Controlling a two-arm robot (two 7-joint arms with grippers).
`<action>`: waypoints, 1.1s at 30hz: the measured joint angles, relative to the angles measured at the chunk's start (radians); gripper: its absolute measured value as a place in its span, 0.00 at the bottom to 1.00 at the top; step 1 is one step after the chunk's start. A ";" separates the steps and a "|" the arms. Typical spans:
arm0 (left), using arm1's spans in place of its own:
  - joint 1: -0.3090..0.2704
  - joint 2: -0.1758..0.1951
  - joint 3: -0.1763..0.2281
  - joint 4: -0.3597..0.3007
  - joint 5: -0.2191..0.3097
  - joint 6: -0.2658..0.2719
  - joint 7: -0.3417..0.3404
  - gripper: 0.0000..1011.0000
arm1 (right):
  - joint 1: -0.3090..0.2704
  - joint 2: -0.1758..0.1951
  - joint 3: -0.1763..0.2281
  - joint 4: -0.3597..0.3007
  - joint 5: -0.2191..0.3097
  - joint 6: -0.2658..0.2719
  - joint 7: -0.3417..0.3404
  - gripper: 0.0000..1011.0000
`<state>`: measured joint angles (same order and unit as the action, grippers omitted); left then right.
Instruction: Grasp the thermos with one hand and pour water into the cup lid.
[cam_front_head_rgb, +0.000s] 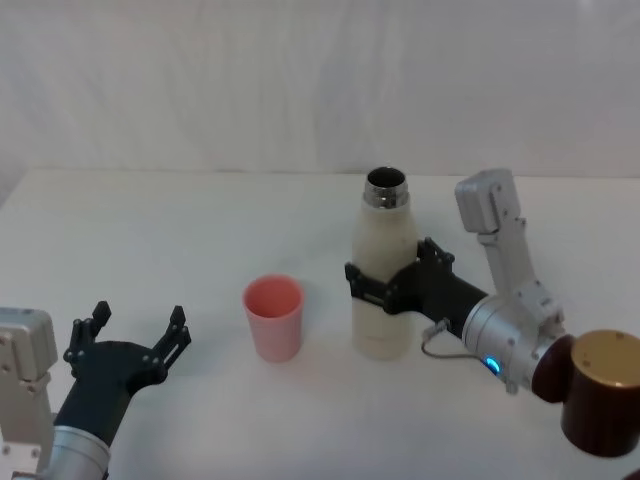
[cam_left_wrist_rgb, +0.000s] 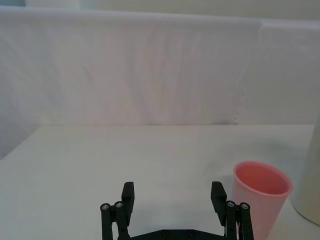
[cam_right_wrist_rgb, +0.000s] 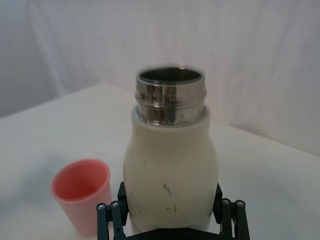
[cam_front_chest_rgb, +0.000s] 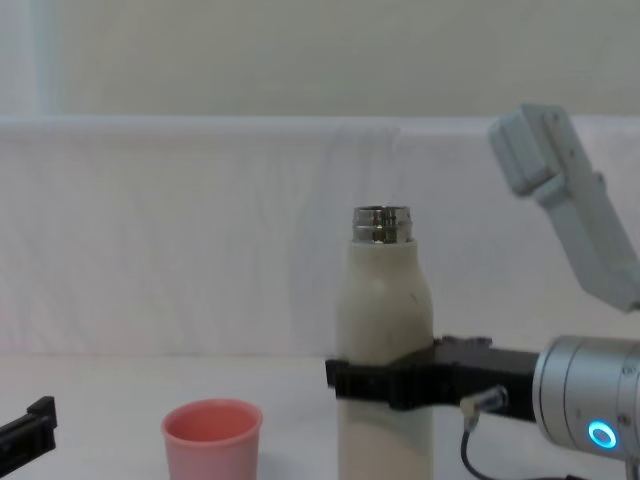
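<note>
**One bottle, one cup, two grippers**

There is one thermos (cam_front_head_rgb: 385, 270) and one cup lid (cam_front_head_rgb: 273, 316) on the white desk (cam_front_head_rgb: 200, 240). The thermos is a tall, smooth, cream-white bottle with round shoulders and a few small dark marks on its side. Its neck is shiny steel with screw rings, and the top is open. It stands straight up, with its long side going up and down and its mouth pointing at the ceiling. The cup lid is small, pink and made of plastic. It gets a bit thinner toward the bottom. It stands upright with its open side up, just beside the thermos on the robot's left, not touching it.

The right gripper (cam_front_head_rgb: 385, 287) comes in from the right, and its black jaws are clenched around the lower middle of the thermos. The left gripper (cam_front_head_rgb: 138, 330) sits low near the front left of the desk, well apart from the cup lid, with its jaws spread wide and holding nothing.
</note>
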<state>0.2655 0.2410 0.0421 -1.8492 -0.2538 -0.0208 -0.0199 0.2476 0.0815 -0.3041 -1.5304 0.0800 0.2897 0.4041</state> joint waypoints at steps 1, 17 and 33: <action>0.000 0.000 0.000 0.000 0.000 0.000 0.000 0.99 | -0.001 0.000 0.000 0.001 -0.002 0.003 0.000 0.98; 0.000 0.000 0.000 0.000 0.000 0.000 0.000 0.99 | -0.001 0.000 0.002 0.001 -0.003 0.002 0.000 0.99; 0.000 0.000 0.000 0.000 0.000 0.000 0.000 0.99 | -0.015 0.017 -0.005 -0.019 0.019 -0.003 -0.016 0.99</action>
<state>0.2655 0.2410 0.0421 -1.8492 -0.2538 -0.0207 -0.0199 0.2328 0.0985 -0.3090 -1.5494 0.0987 0.2867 0.3878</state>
